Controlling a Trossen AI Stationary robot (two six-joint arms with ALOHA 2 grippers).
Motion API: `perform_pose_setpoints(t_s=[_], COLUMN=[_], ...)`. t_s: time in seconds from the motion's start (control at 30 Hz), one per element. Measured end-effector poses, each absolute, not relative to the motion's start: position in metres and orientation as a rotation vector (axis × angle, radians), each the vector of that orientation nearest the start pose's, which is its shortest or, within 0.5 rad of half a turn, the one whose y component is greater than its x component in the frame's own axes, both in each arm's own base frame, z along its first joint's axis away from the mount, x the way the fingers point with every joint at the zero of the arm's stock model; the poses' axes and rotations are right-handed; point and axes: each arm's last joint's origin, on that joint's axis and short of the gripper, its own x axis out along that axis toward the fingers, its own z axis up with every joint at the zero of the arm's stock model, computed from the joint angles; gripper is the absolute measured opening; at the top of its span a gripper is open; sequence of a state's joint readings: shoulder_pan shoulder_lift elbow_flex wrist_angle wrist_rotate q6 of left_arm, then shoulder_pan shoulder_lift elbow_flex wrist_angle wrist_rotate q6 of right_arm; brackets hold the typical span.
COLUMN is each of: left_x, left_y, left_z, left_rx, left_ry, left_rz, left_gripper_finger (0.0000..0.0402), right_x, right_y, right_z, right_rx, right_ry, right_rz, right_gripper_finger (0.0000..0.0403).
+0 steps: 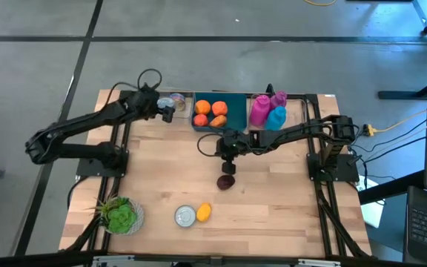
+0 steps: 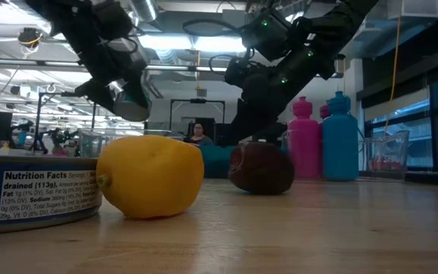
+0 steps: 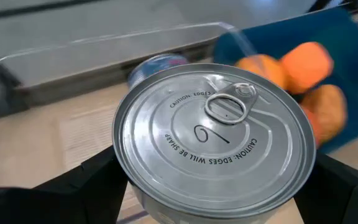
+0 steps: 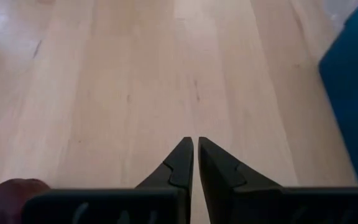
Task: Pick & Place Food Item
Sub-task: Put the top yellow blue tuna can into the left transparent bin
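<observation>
My left gripper point(image 3: 216, 205) holds a can point(image 3: 215, 140) in wide jaws above the clear bin point(image 1: 175, 101), ready to lower and release. My right gripper point(image 4: 195, 163), jaws closed and empty, hovers over the tabletop point(image 1: 273, 200).

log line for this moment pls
left claw: shut on can, above clear bin | right claw: shut, empty, over table | dark fruit: on table
</observation>
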State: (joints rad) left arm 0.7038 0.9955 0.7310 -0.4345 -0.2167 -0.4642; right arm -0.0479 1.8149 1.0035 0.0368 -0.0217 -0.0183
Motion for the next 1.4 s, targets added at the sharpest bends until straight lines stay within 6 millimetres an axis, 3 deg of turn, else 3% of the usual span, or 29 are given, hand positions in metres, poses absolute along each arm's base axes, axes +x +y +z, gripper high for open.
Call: perform_pose_setpoints(t_s=[0.43, 0.8, 1.4], left_x=[0.168, 0.153, 0.150], left_y=[0.185, 0.220, 0.242], left_z=[0.260, 0.256, 0.224], left_rx=[-0.702, -0.821, -0.925], left_ry=[0.687, 0.869, 0.981], left_rz=[1.172, 1.298, 1.269], left_gripper_finger=[0.0343, 0.0343, 0.0343], right_x=[0.365, 0.365, 0.365], right_y=[-0.007, 0.002, 0.002], right_z=[0.156, 0.156, 0.156], right_rx=[-0.008, -0.033, -0.037], right_ry=[0.773, 0.772, 0.772], right_rz=[0.054, 0.085, 0.082], right_gripper_finger=[0.0028, 0.0028, 0.0028])
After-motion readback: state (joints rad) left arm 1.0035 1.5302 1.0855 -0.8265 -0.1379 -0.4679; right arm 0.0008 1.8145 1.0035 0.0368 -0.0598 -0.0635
